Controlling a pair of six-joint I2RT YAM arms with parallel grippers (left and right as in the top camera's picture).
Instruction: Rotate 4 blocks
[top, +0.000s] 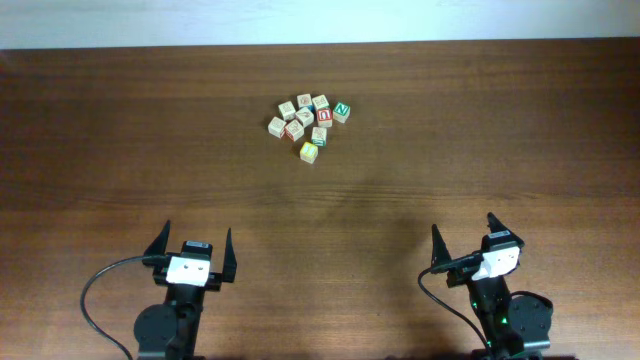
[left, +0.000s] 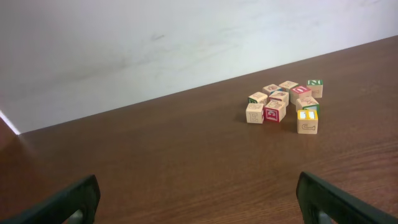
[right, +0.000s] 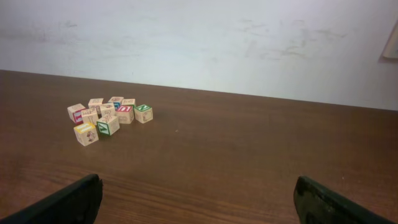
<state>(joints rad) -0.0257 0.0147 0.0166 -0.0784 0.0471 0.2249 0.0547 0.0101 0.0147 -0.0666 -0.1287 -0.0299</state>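
Overhead: wooden letter blocks (top: 305, 116) sit in one tight clump on the brown table (top: 520, 150), in the far half, a bit left of centre, well apart from both arms. Green N block (top: 342, 111) is at the clump's right end, turned skew to the table edge. Red n block (top: 323, 116) is just left of it. Green-letter block (top: 319, 135) is nearer the robot. Yellow-top block (top: 309, 151) is nearest of all and sticks out of the clump. They are cubes, so no single one has a long axis. The clump runs roughly left-right with a tail toward the robot. Pale cubes (top: 286, 108) fill its left and far side. Left tool (top: 198, 230) and right tool (top: 462, 224) are at the near edge, both spread wide and empty, fingers pointing toward the far edge.

Left wrist: left tool (left: 198, 186) is released, its fingers (left: 68, 202) in the lower corners with bare table between. The blocks are up right, short of the white wall (left: 124, 50). Yellow-top block (left: 307, 121) is closest, yellow face up, with a line drawing on the side toward the camera. Red n block (left: 301, 92) and green N block (left: 315, 87) are at the back right, coloured faces up.

Right wrist: right tool (right: 198, 186) is released and holds nothing, fingers (right: 74, 202) low in frame. The blocks are at mid left. Green N block (right: 143, 112) is rightmost, with red n block (right: 125, 114) just beside it. Green-letter block (right: 107, 125) and yellow-top block (right: 86, 133) are in front, side by side, corners turned toward the camera.
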